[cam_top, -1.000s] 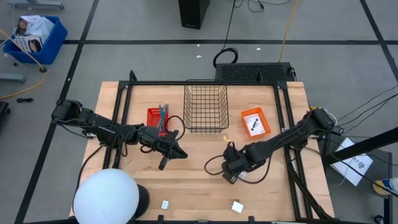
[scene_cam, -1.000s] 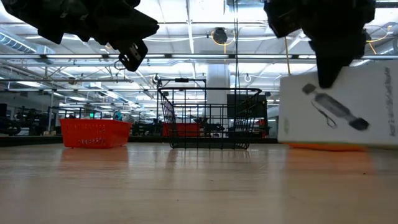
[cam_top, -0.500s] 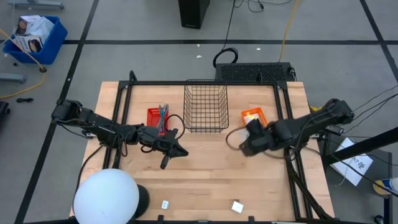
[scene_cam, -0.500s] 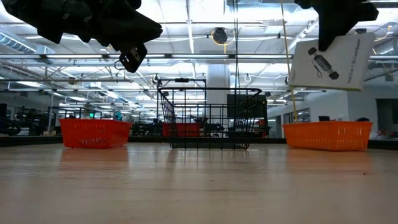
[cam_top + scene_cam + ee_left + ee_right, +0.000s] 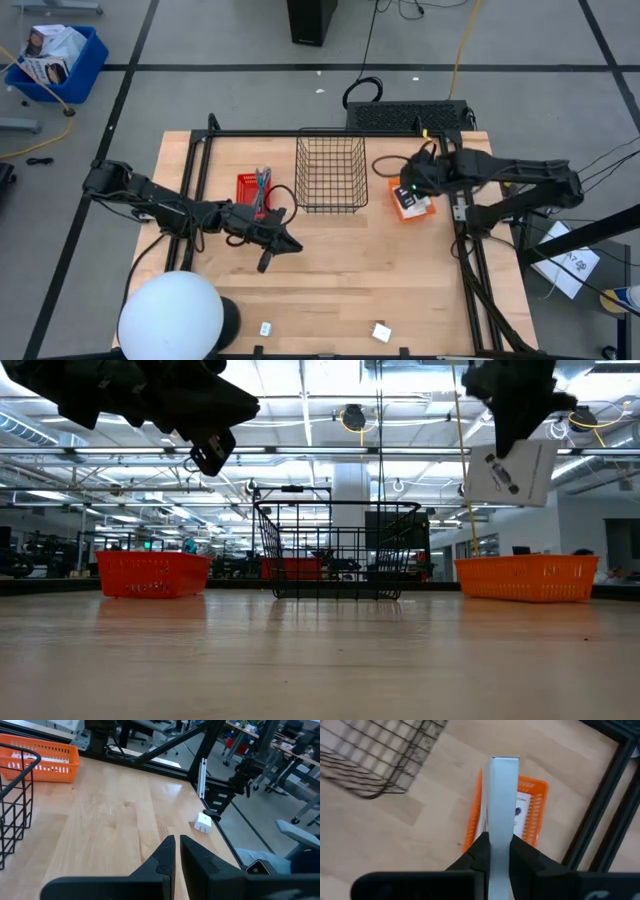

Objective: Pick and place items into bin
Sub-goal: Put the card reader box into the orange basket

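My right gripper (image 5: 408, 189) is shut on a flat white card with dark print (image 5: 508, 472). It hangs over the orange bin (image 5: 402, 211) at the table's far right, where another white card (image 5: 522, 806) lies inside. My left gripper (image 5: 264, 263) is shut on nothing and hovers above the table's left middle, near the red bin (image 5: 250, 187) that holds a teal-handled tool. Two tiny white blocks (image 5: 266, 328) (image 5: 381, 331) rest on the wood by the near edge. My right gripper pinches the card's two flat faces (image 5: 500, 827) between its fingers (image 5: 477, 847), at the card's upper edge (image 5: 497, 452). The fingers come from above, slanting down. The card hangs below them, slightly tilted and lifted clear above the orange bin.
A black wire basket (image 5: 330, 175) stands at the far middle, between the red and orange bins. A large white dome (image 5: 170, 316) sits at the near left corner. A black frame (image 5: 462, 215) runs around the table. Bare wood lies in the middle.
My right gripper has risen from the table's middle and swung toward the far right, carrying the white card up and clear. It has tipped more steeply downward and now hangs over the orange bin. The card has turned with it.
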Tool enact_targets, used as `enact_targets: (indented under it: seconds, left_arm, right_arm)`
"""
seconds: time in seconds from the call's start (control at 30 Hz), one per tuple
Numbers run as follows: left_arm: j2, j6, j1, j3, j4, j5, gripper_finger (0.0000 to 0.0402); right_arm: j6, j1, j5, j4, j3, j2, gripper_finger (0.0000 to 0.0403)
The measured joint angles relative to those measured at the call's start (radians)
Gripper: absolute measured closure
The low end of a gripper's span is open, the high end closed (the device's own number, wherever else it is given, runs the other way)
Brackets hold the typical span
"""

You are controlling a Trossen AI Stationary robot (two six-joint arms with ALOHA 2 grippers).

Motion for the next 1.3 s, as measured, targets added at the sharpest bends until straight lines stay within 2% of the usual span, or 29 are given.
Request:
enact_targets:
  seconds: [0.4, 0.67, 0.83, 1.0, 1.3]
  left_arm:
    - [0.000, 0.001, -0.002, 0.000, -0.001, -0.001, 0.0371]
    - [0.000, 0.005, -0.001, 0.000, -0.004, -0.001, 0.0371]
    - [0.000, 0.004, -0.001, 0.000, -0.005, -0.001, 0.0371]
    - [0.000, 0.004, -0.001, 0.000, -0.007, -0.001, 0.0371]
    - [0.000, 0.004, -0.001, 0.000, -0.007, -0.001, 0.0371]
  right_arm:
    - [-0.257, -0.298, -0.189, 0.277, -0.283, -0.011, 0.0370]
    - [-0.310, -0.426, -0.356, 0.490, -0.412, -0.101, 0.0367]
    - [-0.327, -0.472, -0.373, 0.481, -0.470, -0.140, 0.0358]
    - [-0.340, -0.477, -0.370, 0.474, -0.498, -0.160, 0.0318]
    - [-0.360, -0.476, -0.345, 0.467, -0.498, -0.169, 0.0203]
